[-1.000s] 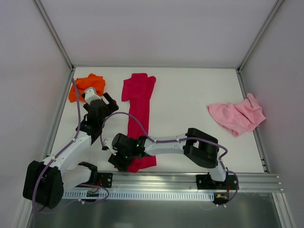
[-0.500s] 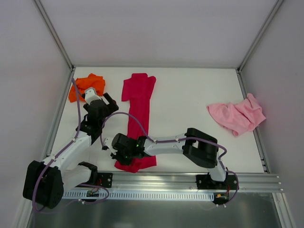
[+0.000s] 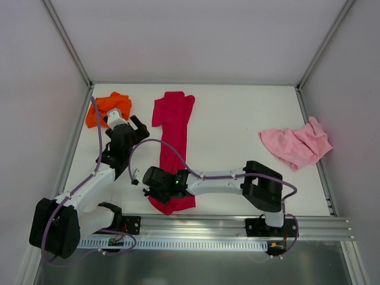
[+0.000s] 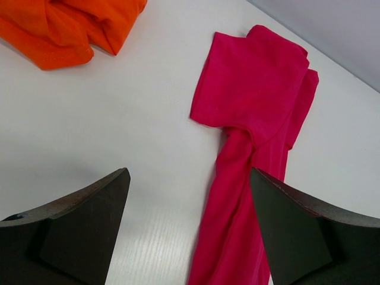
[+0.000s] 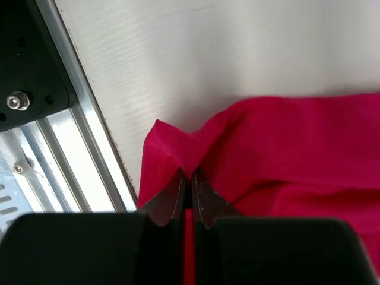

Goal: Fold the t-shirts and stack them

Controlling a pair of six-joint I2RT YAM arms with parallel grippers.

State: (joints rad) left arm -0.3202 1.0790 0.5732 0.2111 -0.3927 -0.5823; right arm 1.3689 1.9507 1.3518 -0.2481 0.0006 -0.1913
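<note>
The crimson red t-shirt (image 3: 173, 127) lies as a long narrow strip down the table's middle-left, its bottom hem near the front rail. My right gripper (image 3: 155, 191) is shut on a pinch of that hem (image 5: 178, 155) at its near-left corner. The orange t-shirt (image 3: 108, 107) is bunched at the back left, and its edge (image 4: 65, 29) shows in the left wrist view. My left gripper (image 3: 133, 126) hovers open between the orange t-shirt and the upper part of the red t-shirt (image 4: 255, 83), holding nothing. The pale pink t-shirt (image 3: 300, 144) lies crumpled at the right.
An aluminium rail (image 3: 237, 222) runs along the table's front edge, right beside the held hem (image 5: 89, 130). Grey walls close in the left, back and right sides. A purple cable (image 3: 160, 145) loops over the red t-shirt.
My right gripper closed on the red t-shirt's near hem corner and shifted a little to the right. The left arm edged slightly toward the back.
</note>
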